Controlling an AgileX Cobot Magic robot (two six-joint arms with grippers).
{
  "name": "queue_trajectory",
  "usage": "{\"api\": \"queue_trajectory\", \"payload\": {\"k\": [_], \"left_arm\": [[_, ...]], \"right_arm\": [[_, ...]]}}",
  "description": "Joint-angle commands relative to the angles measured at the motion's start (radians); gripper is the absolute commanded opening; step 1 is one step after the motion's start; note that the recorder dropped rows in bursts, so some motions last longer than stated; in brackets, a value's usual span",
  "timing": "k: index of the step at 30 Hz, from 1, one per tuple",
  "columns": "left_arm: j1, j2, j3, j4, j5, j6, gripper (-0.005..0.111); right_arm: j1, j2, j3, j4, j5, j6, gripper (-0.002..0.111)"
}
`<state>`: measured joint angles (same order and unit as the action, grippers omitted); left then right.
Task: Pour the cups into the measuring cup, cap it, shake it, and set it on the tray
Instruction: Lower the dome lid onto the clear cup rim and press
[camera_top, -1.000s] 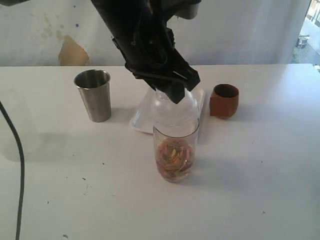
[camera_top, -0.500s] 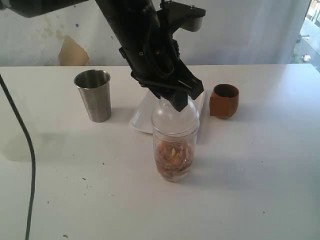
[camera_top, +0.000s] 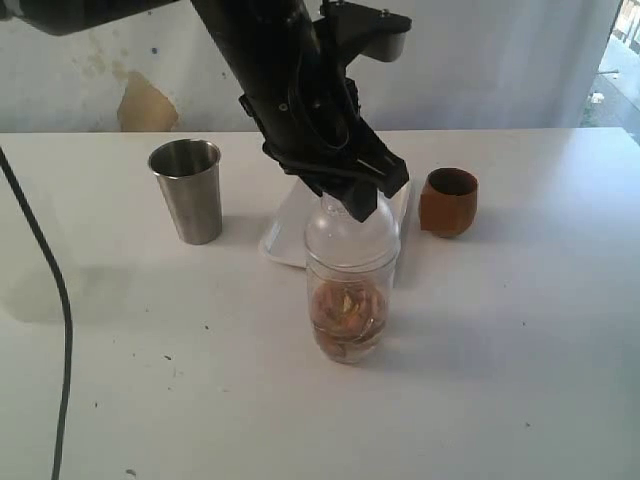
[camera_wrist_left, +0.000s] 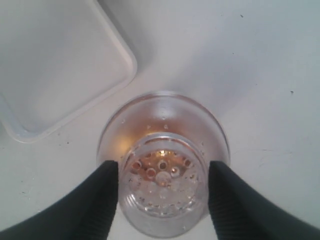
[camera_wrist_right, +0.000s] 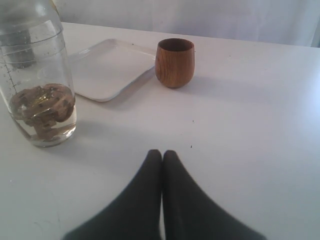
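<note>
The measuring cup (camera_top: 348, 305) stands on the counter (camera_top: 480, 380) with brownish contents inside. The steel tumbler (camera_top: 187, 190) is well to its left in the exterior view and the wooden cup (camera_top: 448, 202) is behind it to the right, both upright, so the pouring looks done. The left arm's fingers (camera_wrist_left: 100, 200) clamp both sides of the domed cap (camera_top: 350, 228) sitting on the measuring cup's mouth, while the right arm's fingers (camera_wrist_right: 150, 190) are pressed together on nothing, apart from the cup. Capping seems nearly finished; shaking the cup and setting it on the tray (camera_top: 285, 240) just behind it remain.
</note>
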<state>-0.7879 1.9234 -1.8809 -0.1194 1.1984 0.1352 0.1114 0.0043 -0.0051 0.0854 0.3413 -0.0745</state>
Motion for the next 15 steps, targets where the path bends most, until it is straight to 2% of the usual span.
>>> {"api": "queue_trajectory", "payload": {"k": [1,15], "left_arm": [[-0.005,0.000,-0.005,-0.008,-0.024,-0.001,0.059],[-0.005,-0.019,-0.005,0.000,-0.074,0.022,0.059]], "right_arm": [[-0.003,-0.004,0.005,-0.003,0.000,0.000,0.000],[-0.003,-0.004,0.005,-0.003,0.000,0.000,0.000]]}}
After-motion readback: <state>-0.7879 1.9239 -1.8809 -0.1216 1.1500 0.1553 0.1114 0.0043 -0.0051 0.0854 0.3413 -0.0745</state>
